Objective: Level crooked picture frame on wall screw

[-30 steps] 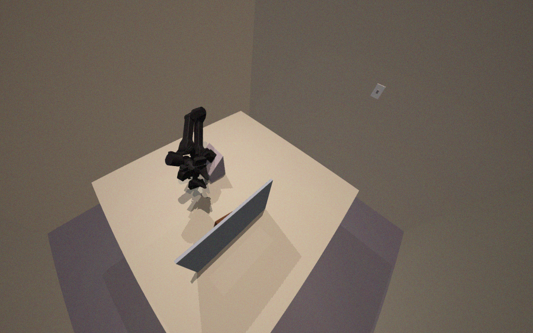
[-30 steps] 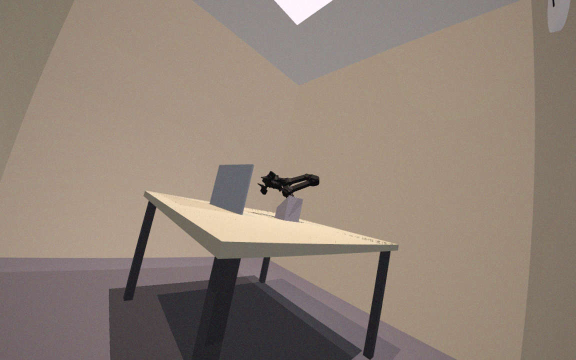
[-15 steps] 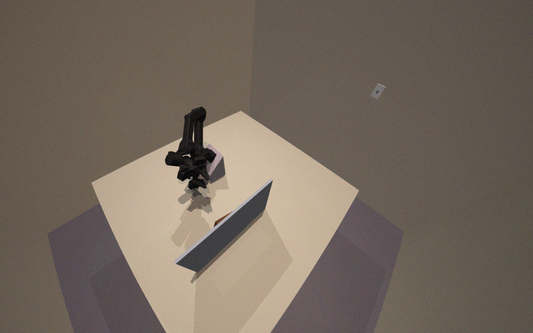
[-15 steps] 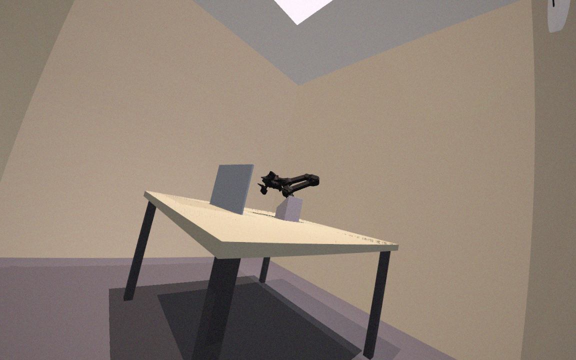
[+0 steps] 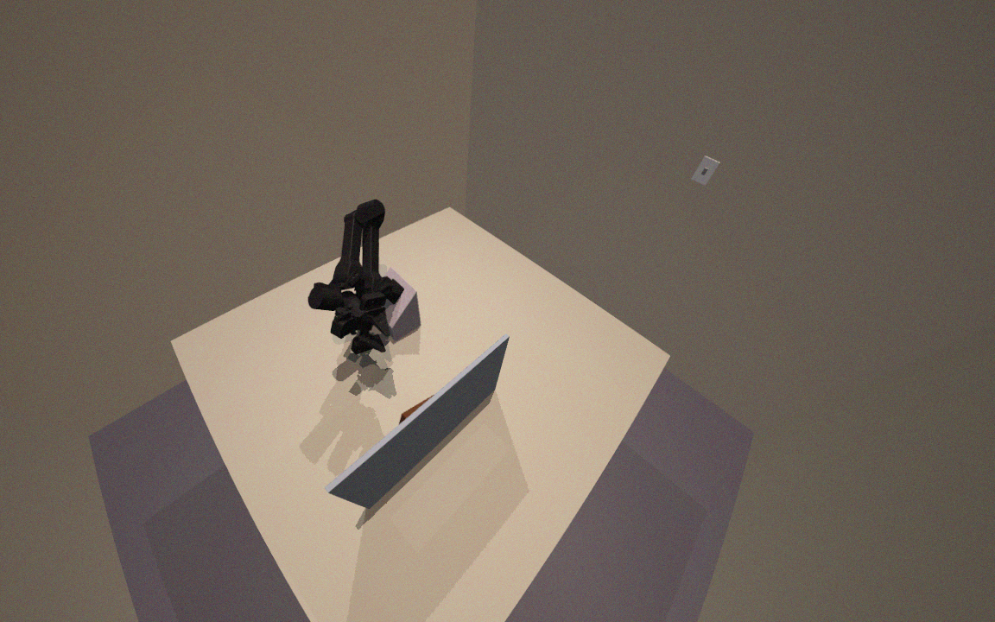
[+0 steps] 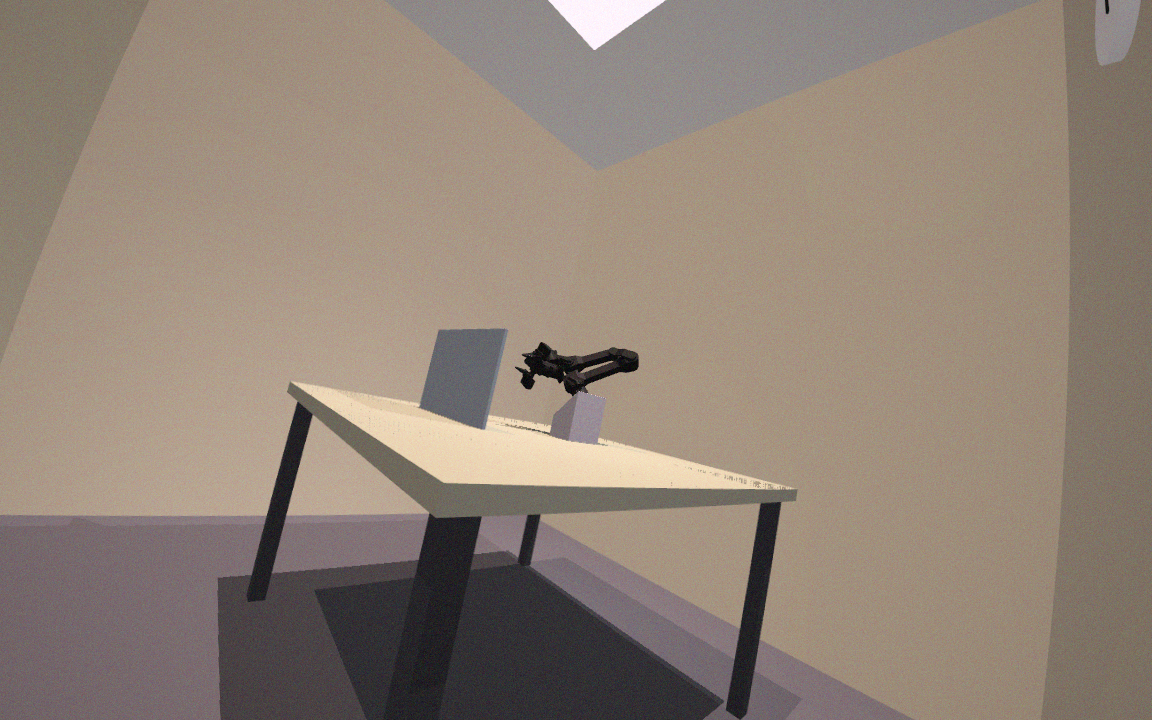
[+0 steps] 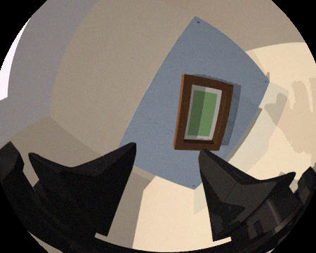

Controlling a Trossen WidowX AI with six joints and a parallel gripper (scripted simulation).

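Brown wooden picture frame (image 7: pixel 203 112) is hanging on the blue panel (image 7: pixel 163 112) on the desk (image 5: pixel 563 325), looking stiff and light; the tool (image 7: pixel 168 164), fingers apart and holding nothing, should be pinching a side edge.

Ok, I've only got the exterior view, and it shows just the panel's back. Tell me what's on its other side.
Observer: A brown frame with a green picture hangs on the panel, as the wrist view shows.
Operator: Say whether the jaws have it.
Observer: No. In the wrist view the jaws are open and hold nothing, and the frame lies beyond their tips.
Operator: Check that it hangs straight.
Observer: It doesn't. In the wrist view the frame's edges run at a clear angle to the panel's edges.
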